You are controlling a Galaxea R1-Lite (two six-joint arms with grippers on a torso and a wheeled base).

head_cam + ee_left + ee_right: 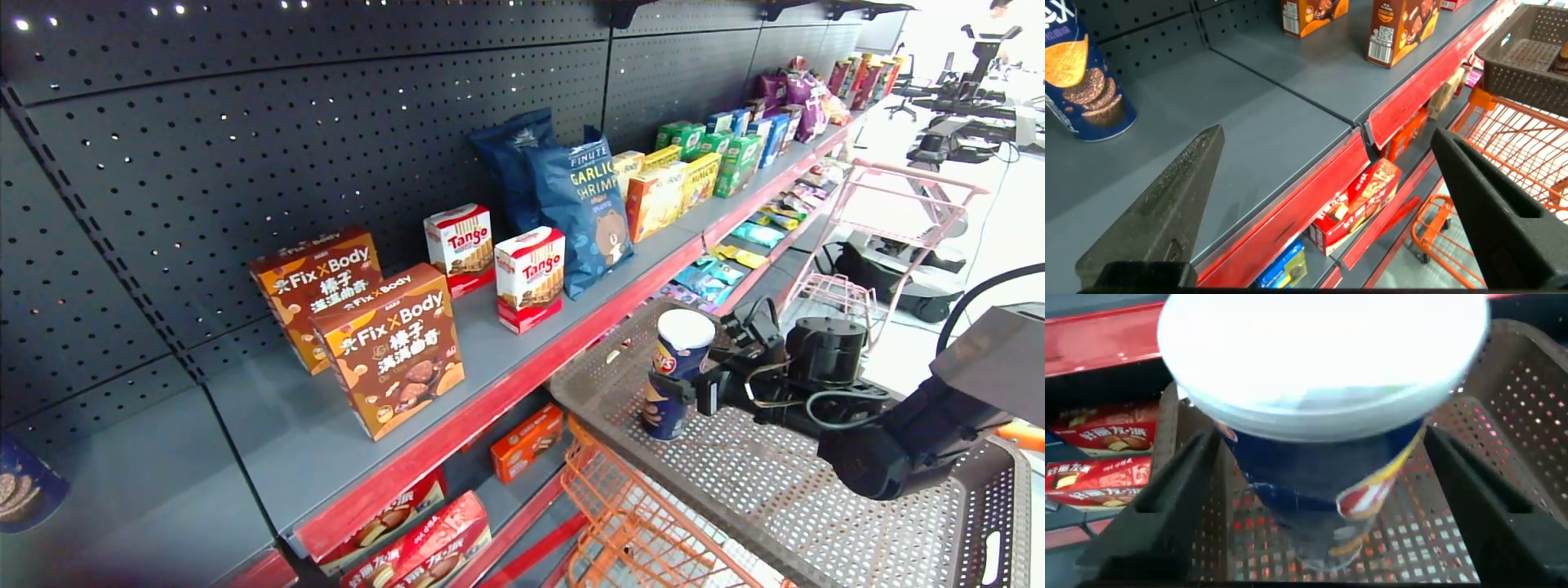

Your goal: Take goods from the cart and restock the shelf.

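In cart basket (775, 490), near right: right gripper (710, 374) openly straddles upright chip can (673, 384) mid-body, probably for lift-out. Left gripper (1327, 137) spread over bare shelf (1249, 106) area, likely placement spot.

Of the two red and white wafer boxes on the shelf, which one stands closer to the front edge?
The right-hand box, beside the bear-printed blue bag; the other box stands farther back, close to the pegboard wall.
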